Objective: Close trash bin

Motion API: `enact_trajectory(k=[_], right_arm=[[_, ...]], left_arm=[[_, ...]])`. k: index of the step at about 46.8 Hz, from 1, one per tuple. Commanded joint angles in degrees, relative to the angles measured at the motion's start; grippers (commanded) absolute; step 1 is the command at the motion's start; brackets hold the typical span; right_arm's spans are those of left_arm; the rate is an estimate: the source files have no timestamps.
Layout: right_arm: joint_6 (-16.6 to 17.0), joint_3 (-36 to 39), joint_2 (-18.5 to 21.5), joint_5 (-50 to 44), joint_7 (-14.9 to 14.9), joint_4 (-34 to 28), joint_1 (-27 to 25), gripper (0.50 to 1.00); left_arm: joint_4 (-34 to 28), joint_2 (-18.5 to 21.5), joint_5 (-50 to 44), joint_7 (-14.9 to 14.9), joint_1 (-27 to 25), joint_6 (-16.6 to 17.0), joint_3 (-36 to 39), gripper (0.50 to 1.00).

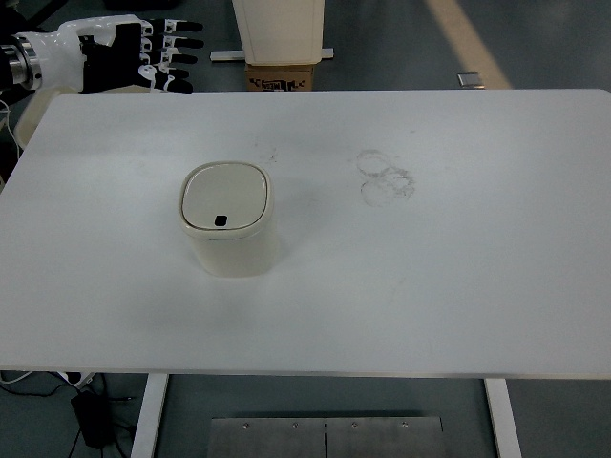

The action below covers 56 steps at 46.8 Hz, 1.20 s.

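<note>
A small cream trash bin (229, 221) stands upright on the white table (430, 267), left of centre. Its flat lid lies down on top, with a small dark square mark near the front edge. My left hand (153, 55) hovers high at the picture's top left, beyond the table's far left corner and well away from the bin. Its fingers are spread flat and hold nothing. The right arm does not show.
Faint ring-shaped smudges (385, 177) mark the table right of centre. Beyond the far edge stand a tall white bin (280, 29) and a cardboard box (282, 76) on the floor. Table legs and a metal floor plate (325, 437) show at the bottom.
</note>
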Motion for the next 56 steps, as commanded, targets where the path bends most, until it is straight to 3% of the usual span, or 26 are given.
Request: enact_trajectory(k=[1,13,18,26,41,56], right_arm=[[0.0,0.0,0.0,0.1,0.0,0.0,0.0,0.991],[0.0,0.0,0.0,0.1,0.0,0.0,0.0,0.991],[0.0,0.0,0.0,0.1,0.0,0.0,-0.1,0.991],[0.0,0.0,0.0,0.1,0.0,0.0,0.0,0.991],[0.0,0.0,0.0,0.1,0.0,0.0,0.0,0.991],[0.0,0.0,0.0,0.0,0.1,0.0,0.0,0.991]], left_arm=[[4.4,-0.8,-3.2,-0.1,0.1,0.0,-1.1,1.000],[18.3,-4.0,-9.7,-2.7,2.4,0.1,-6.9,1.000],[20.0,-4.4,-13.7,-3.3,5.3,0.7,-10.7,1.000],[21.9,-5.9,-17.1,-3.7,10.4,5.2,-15.3,1.000],[30.6,-7.9,-17.2,-4.8,17.1,4.6,-22.9,1.000],[33.7,-9.6,-18.3,-5.2,22.4,3.7,-29.8,1.000]])
